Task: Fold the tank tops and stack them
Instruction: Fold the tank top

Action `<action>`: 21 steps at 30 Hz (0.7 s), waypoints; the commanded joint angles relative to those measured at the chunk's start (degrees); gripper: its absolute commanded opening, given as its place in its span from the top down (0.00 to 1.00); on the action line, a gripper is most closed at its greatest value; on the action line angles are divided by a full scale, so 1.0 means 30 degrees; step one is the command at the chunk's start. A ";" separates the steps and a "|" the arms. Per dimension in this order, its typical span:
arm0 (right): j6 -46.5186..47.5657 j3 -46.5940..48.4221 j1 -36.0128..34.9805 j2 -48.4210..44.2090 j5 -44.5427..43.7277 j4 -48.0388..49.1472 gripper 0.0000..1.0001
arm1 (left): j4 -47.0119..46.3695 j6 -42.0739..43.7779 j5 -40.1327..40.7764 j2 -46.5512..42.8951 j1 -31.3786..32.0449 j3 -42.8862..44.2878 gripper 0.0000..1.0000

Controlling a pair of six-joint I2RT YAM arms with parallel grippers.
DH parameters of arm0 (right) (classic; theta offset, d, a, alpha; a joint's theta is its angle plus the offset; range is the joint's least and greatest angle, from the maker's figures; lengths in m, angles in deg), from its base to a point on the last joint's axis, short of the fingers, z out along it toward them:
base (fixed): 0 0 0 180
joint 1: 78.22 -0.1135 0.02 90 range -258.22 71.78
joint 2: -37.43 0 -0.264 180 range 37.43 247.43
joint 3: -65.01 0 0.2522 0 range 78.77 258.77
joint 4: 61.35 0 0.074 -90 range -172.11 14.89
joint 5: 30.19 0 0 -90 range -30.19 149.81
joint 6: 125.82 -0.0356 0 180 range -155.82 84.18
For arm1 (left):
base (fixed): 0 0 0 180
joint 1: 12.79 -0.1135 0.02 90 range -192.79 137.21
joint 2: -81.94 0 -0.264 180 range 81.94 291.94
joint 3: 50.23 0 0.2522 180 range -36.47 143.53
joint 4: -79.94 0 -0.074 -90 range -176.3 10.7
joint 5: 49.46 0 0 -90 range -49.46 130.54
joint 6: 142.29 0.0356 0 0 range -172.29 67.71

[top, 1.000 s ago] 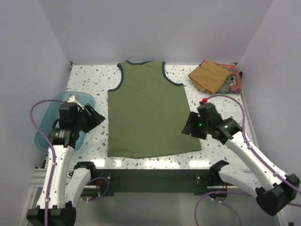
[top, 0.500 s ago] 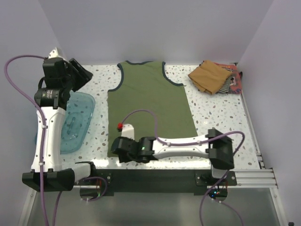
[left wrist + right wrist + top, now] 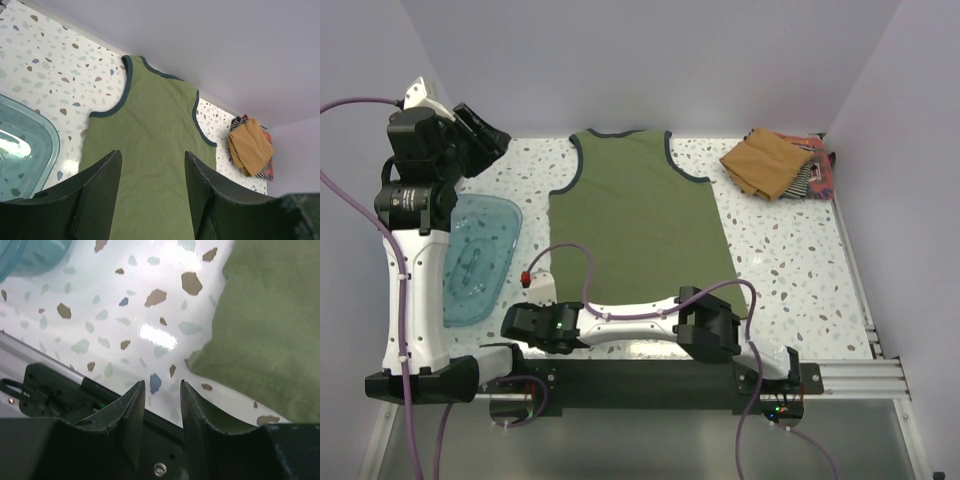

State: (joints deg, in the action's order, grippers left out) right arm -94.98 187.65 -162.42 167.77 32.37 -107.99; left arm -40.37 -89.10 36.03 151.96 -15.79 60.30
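Top external view: the tan-brown tank top (image 3: 767,160) buries most of the striped top (image 3: 805,178) and the reddish top (image 3: 825,170) in the far right corner, with only their edges peeking out. The olive green tank top (image 3: 635,235) lies flat and soft on the speckled table (image 3: 780,250), its near hem partly behind the right arm. The left gripper (image 3: 152,165) hangs high, jaws wide, empty. The right gripper (image 3: 161,386) hovers by the hem's left corner, jaws narrowly parted, gripping nothing.

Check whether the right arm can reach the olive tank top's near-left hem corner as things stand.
Probably yes. The right gripper hangs just beside that corner of the olive tank top, jaws slightly apart, with only bare table between them and nothing in the way.
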 commanded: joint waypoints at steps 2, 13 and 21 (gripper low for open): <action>-0.0613 0.2057 0.0236 0.0732 -0.2305 -0.2164 0.62 | 0.0012 0.0934 -0.0458 -0.0078 -0.0141 0.0321 0.42; -0.0995 0.2377 0.0675 0.1815 -0.2222 -0.2340 0.61 | -0.0457 0.1140 -0.0809 0.0010 -0.0141 -0.0177 0.43; -0.0965 0.2645 0.0822 0.2403 -0.1722 -0.2779 0.61 | -0.0809 0.1052 -0.0956 0.0039 -0.0141 -0.0732 0.43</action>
State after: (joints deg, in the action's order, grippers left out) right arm -96.47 194.27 -160.28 175.18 28.02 -114.75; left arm -40.74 -87.14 34.35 152.11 -15.79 58.75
